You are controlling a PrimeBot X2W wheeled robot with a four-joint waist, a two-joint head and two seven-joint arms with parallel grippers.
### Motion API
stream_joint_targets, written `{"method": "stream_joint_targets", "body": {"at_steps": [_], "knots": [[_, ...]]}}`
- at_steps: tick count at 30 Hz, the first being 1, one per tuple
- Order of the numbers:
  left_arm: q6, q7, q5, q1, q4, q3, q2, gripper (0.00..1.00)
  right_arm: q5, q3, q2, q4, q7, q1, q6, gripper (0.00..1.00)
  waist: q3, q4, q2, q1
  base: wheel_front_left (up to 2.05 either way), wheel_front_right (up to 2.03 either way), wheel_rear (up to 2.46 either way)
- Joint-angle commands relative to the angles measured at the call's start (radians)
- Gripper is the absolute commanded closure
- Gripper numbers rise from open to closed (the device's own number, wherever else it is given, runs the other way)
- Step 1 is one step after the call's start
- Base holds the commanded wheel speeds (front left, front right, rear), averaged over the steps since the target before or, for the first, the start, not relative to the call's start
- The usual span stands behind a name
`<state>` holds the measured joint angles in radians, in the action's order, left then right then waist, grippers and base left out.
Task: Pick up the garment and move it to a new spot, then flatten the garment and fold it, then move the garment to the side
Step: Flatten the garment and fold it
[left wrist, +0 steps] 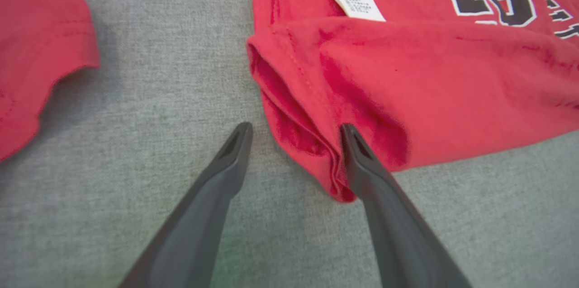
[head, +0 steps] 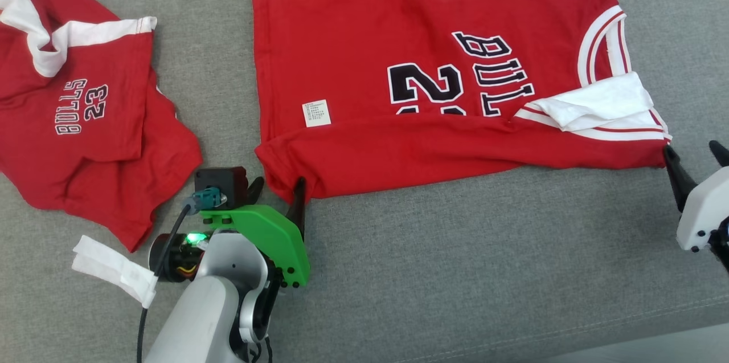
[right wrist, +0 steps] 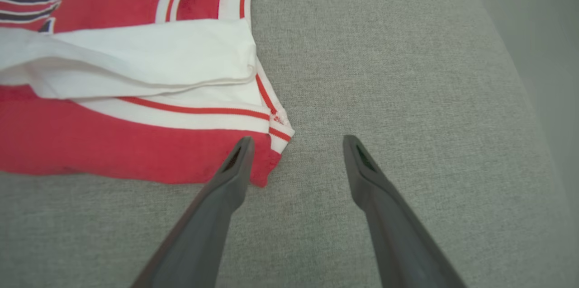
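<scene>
One red jersey [head: 353,49] lies spread across the middle and right of a grey fabric surface [head: 484,249], hem toward the robot's left and white-trimmed neck toward its right. Its near long edge is folded up over the front, covering the lower part of the black "23" and sitting just below a small white label [head: 316,113]. A white sleeve [head: 592,103] is turned in over the right end of the fold.

The left gripper [head: 278,185] stands at the folded near-left corner with its jaws spread and nothing pinched. In the left wrist view one finger [left wrist: 362,161] touches the corner's edge and the other rests on bare cloth beside it. The right gripper [head: 692,149] is at the near-right corner, also spread wide and gripping nothing. In the right wrist view its left finger [right wrist: 235,170] overlaps the red corner tip.

A second red garment [head: 85,141] with the same lettering lies crumpled at the far left, apart from the jersey. A white strip of tape on the left arm's cable shows just below it. The grey surface is a woven cushion with a seam along its near edge. A paler smooth area [right wrist: 543,30] runs beyond its right edge.
</scene>
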<state>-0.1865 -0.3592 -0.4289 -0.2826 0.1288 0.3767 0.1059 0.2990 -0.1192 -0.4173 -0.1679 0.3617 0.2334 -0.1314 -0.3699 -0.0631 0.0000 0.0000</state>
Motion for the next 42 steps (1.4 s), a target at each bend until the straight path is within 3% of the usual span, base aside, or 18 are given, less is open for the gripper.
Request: {"method": "stream_joint_targets", "body": {"at_steps": [1,15,16,17,18,19,20,23,27,32,37,41,42], "knots": [[-0.008,-0.004,0.006,-0.01,0.01,0.0,0.007,0.0,-0.005,0.02,-0.001,-0.019,0.018,0.014,0.001,0.0,-0.019,0.003,0.0,0.0,0.0,0.0,0.0],[0.021,-0.041,-0.017,0.015,-0.009,0.043,0.014,0.01,0.052,0.081,-0.005,-0.098,0.041,0.055,0.001,0.0,-0.014,0.019,0.0,0.0,0.0,0.0,0.0],[0.024,-0.046,-0.02,0.016,-0.012,0.045,0.014,0.2,0.057,0.087,-0.005,-0.101,0.043,0.058,0.001,0.0,-0.014,0.019,0.0,0.0,0.0,0.0,0.0],[0.025,-0.053,-0.02,0.016,-0.013,0.048,0.016,0.51,0.063,0.094,-0.004,-0.105,0.047,0.062,0.001,0.0,-0.015,0.018,0.0,0.0,0.0,0.0,0.0],[0.025,-0.057,-0.021,0.017,-0.011,0.049,0.019,0.69,0.069,0.098,-0.001,-0.11,0.049,0.064,0.001,0.12,-0.014,0.017,0.0,0.0,0.0,0.0,0.0],[0.028,-0.063,-0.025,0.018,-0.006,0.05,0.022,1.0,0.08,0.106,0.004,-0.117,0.052,0.068,0.001,0.51,-0.012,0.015,0.0,0.0,0.0,0.0,0.0],[0.03,-0.066,-0.027,0.019,-0.003,0.049,0.027,1.0,0.09,0.113,0.005,-0.124,0.05,0.073,0.001,1.0,-0.01,0.013,0.0,0.0,0.0,0.0,0.0],[0.043,-0.08,-0.04,0.023,-0.01,0.043,0.045,1.0,0.109,0.121,-0.012,-0.145,0.042,0.082,0.002,1.0,0.006,0.01,0.0,0.0,0.0,0.0,0.0],[0.097,-0.132,-0.098,0.05,-0.062,0.03,0.092,1.0,0.168,0.105,-0.049,-0.153,0.044,0.084,0.002,1.0,0.04,0.009,0.0,0.0,0.0,0.0,0.0],[0.164,-0.241,-0.193,0.141,-0.196,0.027,0.168,1.0,0.253,0.095,-0.145,-0.108,0.107,0.009,0.002,1.0,0.085,0.012,0.0,0.0,0.0,0.0,0.0],[0.157,-0.299,-0.243,0.295,-0.335,0.055,0.204,1.0,0.346,0.091,-0.221,-0.026,0.204,-0.119,0.002,1.0,0.098,0.011,0.0,0.0,0.0,0.0,0.0],[0.131,-0.278,-0.266,0.4,-0.386,0.074,0.178,1.0,0.381,0.069,-0.228,0.003,0.227,-0.2,0.002,1.0,0.093,0.006,0.0,0.0,0.0,0.0,0.0],[0.126,-0.27,-0.268,0.418,-0.388,0.079,0.171,0.87,0.383,0.066,-0.222,0.003,0.229,-0.217,0.002,1.0,0.091,0.008,0.0,0.0,0.0,0.0,0.0]]}}
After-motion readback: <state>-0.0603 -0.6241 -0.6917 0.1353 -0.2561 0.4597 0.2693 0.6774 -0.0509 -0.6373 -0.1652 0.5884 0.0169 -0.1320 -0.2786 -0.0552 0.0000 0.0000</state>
